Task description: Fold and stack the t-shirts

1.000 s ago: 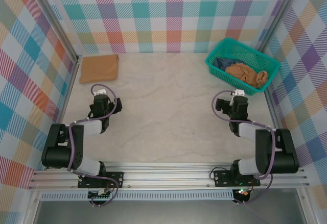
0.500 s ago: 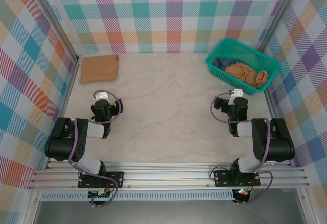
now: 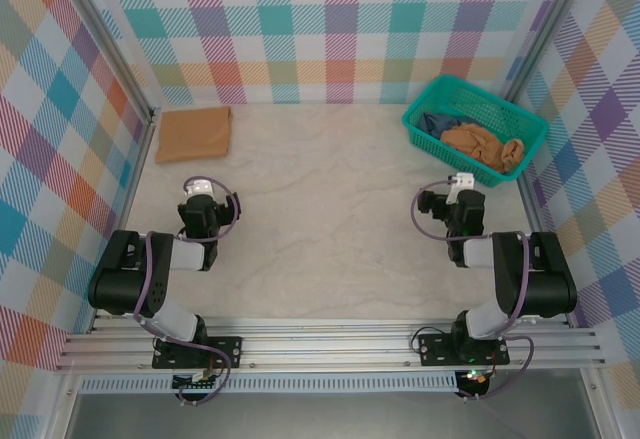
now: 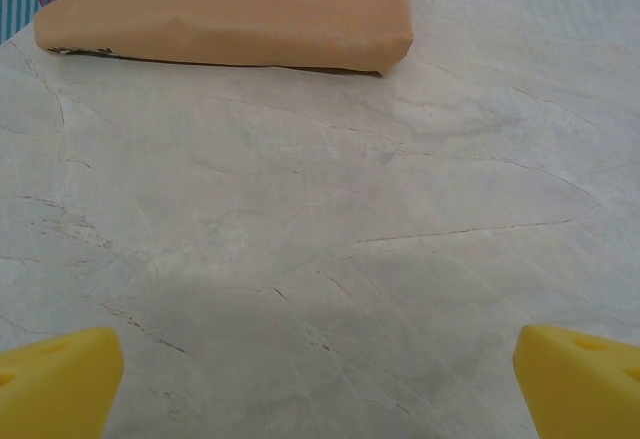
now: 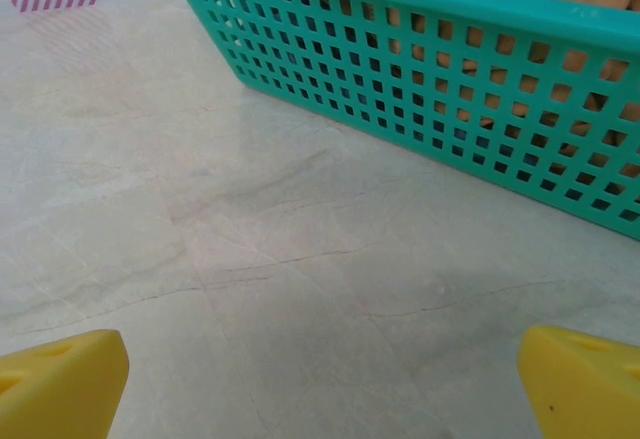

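Status: left fingers (image 4: 55,384) spread wide with nothing between them, yellow tips in the two lower corners of the left wrist view, bare surface (image 4: 330,239) below. Right fingers (image 5: 60,384) same: spread wide, empty, over bare surface.

Folded shirt (image 4: 230,9) lies ahead of the left fingers, well apart from them. It's tan, flat, with a folded edge toward the camera. From the top view it is a neat rectangle (image 3: 195,133) at the far-left corner of the surface, close to the left wall.

Basket (image 5: 420,99) is ahead of the right fingers, near but not touching, its teal mesh wall running across the upper right of the wrist view. Tan cloth shows over the rim and through the holes. In the top view the basket (image 3: 420,119) sits angled at the far-right corner. A crumpled shirt (image 3: 482,146), tan, is inside toward its right end, and blue cloth (image 3: 436,122) toward its left end.

Left arm (image 3: 150,269) and right arm (image 3: 520,279) are both tucked low by the near edge, wrists pointing toward the far wall. Middle of the surface is bare.
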